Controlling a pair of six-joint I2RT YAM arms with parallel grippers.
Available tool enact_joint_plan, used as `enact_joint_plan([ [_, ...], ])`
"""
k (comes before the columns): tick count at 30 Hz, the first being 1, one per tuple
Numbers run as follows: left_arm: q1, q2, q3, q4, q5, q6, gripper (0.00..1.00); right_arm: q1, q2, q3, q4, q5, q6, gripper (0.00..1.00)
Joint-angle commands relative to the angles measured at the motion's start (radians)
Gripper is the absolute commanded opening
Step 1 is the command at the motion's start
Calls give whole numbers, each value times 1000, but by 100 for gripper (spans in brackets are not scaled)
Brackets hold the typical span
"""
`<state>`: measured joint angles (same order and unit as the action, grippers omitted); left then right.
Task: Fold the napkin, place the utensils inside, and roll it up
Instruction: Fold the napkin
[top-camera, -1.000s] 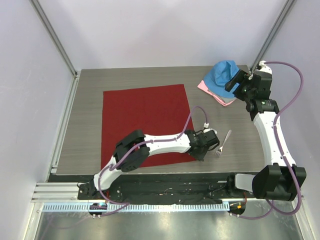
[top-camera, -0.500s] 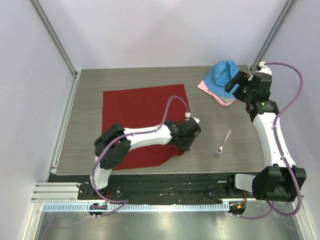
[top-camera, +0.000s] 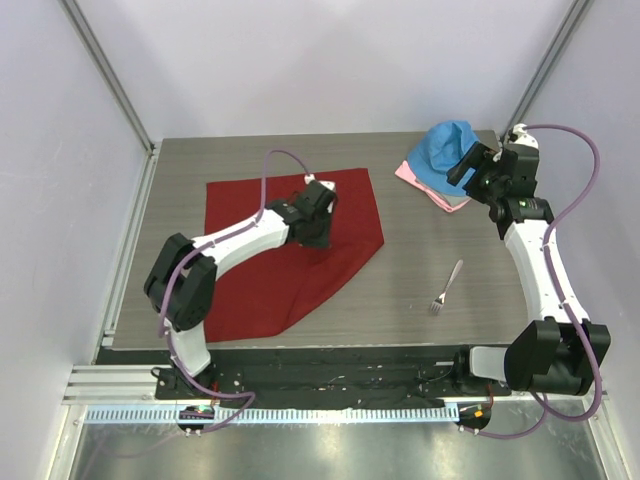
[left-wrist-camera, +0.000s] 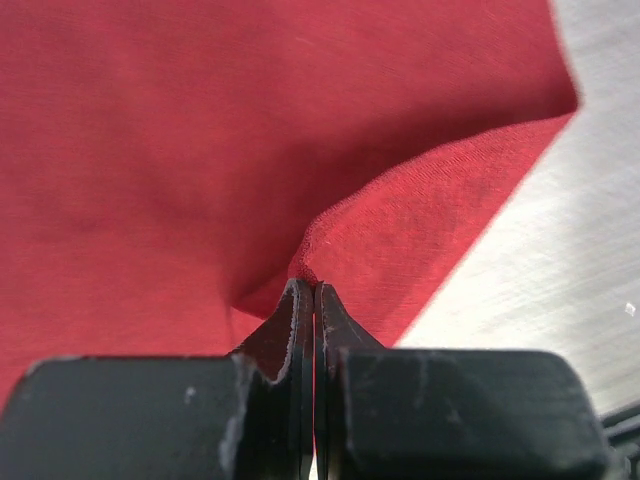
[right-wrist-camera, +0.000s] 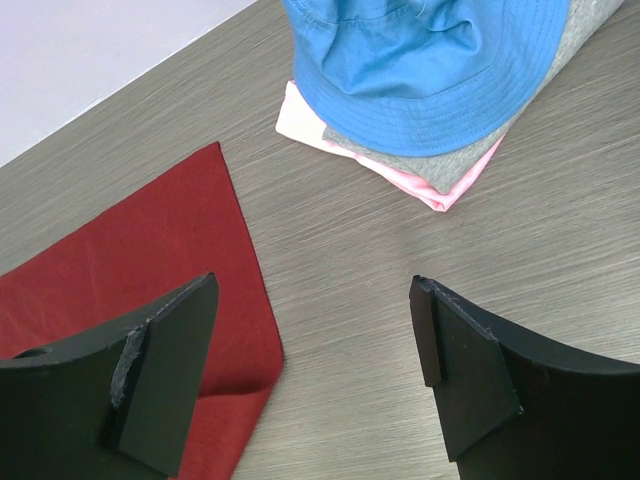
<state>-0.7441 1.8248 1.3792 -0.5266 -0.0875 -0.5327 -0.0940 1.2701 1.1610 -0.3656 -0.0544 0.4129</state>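
Note:
The dark red napkin (top-camera: 275, 285) lies on the table's left half with its near right corner lifted and drawn back over itself. My left gripper (top-camera: 321, 230) is shut on that corner; in the left wrist view the closed gripper (left-wrist-camera: 313, 288) pinches a peak of red cloth (left-wrist-camera: 200, 150). The small silver fork (top-camera: 446, 286) lies alone on the table to the right of the napkin. My right gripper (top-camera: 470, 166) is open and empty, held high at the back right; in its own view it (right-wrist-camera: 313, 290) hovers over bare table beside the napkin's right edge (right-wrist-camera: 130, 270).
A bright blue hat (top-camera: 448, 148) lies on folded pale pink and grey cloths (top-camera: 432, 192) at the back right; they also show in the right wrist view (right-wrist-camera: 430, 60). The table's front edge (top-camera: 330, 345) runs just below the napkin and fork.
My left gripper has moved from the napkin's near right corner back and to the left, carrying that corner over the cloth. The fork and my right arm have barely moved.

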Motion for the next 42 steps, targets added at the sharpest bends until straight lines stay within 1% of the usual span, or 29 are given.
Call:
enact_joint_plan([
  [1, 89, -68, -17, 4, -3, 46, 0, -3, 9, 19, 53, -10, -11, 86],
  [7, 233, -61, -16, 17, 3, 60, 0, -3, 21, 22, 63, -18, -9, 86],
  [14, 391, 2, 55, -41, 8, 94, 0, -3, 41, 31, 63, -18, -13, 86],
  [19, 509, 33, 75, -47, 28, 125, 0, -3, 51, 39, 68, -16, -13, 86],
  [23, 578, 67, 118, -49, 58, 135, 0, -3, 63, 48, 73, -16, -8, 86],
  [32, 670, 189, 277, -96, 81, 168, 0, -3, 103, 62, 77, -19, -6, 86],
  [33, 675, 201, 312, -107, 81, 171, 0, -3, 104, 66, 79, -19, -6, 86],
  [42, 730, 315, 463, -170, 81, 197, 0, -4, 126, 74, 80, -18, -10, 86],
])
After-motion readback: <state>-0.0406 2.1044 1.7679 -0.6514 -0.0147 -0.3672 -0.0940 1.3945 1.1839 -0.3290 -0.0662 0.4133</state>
